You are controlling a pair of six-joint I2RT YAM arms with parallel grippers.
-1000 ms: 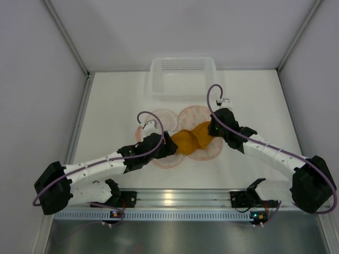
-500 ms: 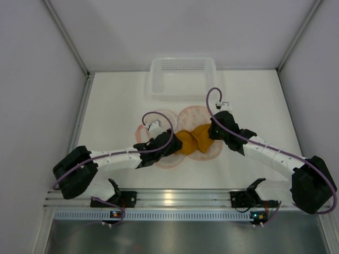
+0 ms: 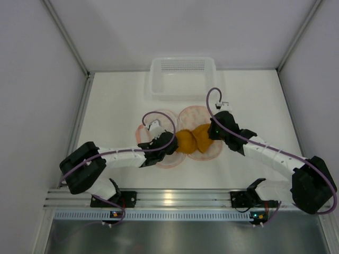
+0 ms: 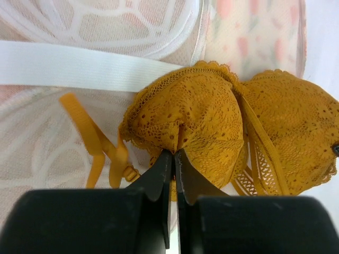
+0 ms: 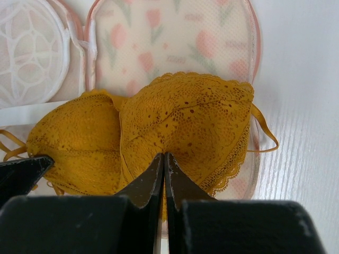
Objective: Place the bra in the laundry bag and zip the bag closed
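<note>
Bra [image 3: 193,140] sits mid-worktop on top of the opened laundry bag [image 3: 196,112], cups up. Its long axis runs left-right across the top view, w/ the two cups side by side. From the wrist views, the cup tops w/ scalloped lace edge face the far side and the lower edge faces the arms.

Bag is spread flat on the worktop [image 3: 116,100]. Its white mesh round panels are toward the left, and the tulip-print fabric w/ coral trim is under and beyond the right cup. A white band crosses the bag just past the left cup.

The left pincer [image 4: 175,153] has its fingers pressed together w/ almost no gap, nipping a fold at the near edge of the left cup. The right pincer [image 5: 163,156] is likewise closed tight on the near edge of the right cup.

One orange strap [image 4: 79,121] trails loose over the mesh to the left, and another loops out on the right side.

White slotted basket [image 3: 153,74] stands at the far edge, well apart from the bag.
</note>
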